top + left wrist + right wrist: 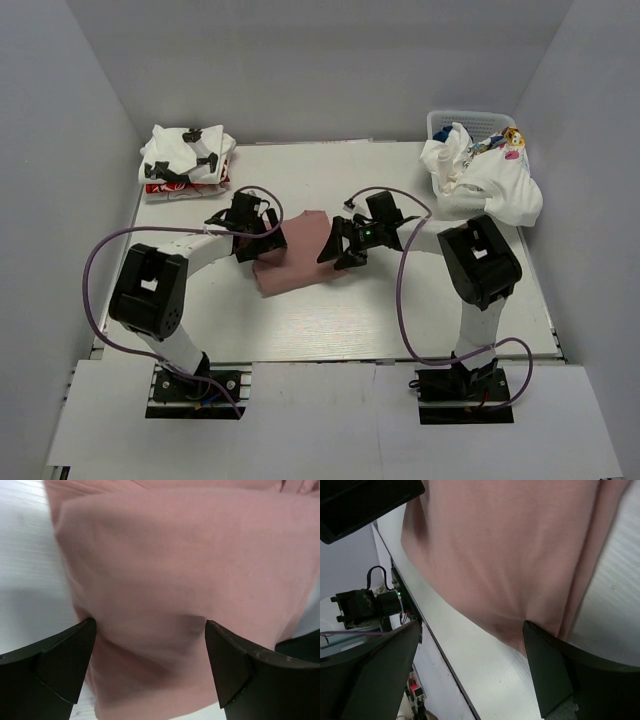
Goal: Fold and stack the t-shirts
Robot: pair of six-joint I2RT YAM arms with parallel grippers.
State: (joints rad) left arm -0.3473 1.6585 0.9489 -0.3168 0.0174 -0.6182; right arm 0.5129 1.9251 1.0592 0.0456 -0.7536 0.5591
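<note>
A dusty-pink t-shirt (295, 252) lies folded in the middle of the table, plain side up. My left gripper (264, 236) is at its left edge. In the left wrist view (150, 655) the jaws stand wide apart with the pink fabric (175, 555) bulging between the fingertips (65, 660). My right gripper (338, 250) is at the shirt's right edge. In the right wrist view (470, 665) it is open, one fingertip (555, 675) touching the pink fabric (505, 545) and bare table between the jaws.
A stack of folded white shirts with black and red prints (187, 160) sits at the back left corner. A white mesh basket (470, 122) at the back right holds a heap of white and printed shirts (485, 185) spilling over its front. Purple cables loop beside both arms.
</note>
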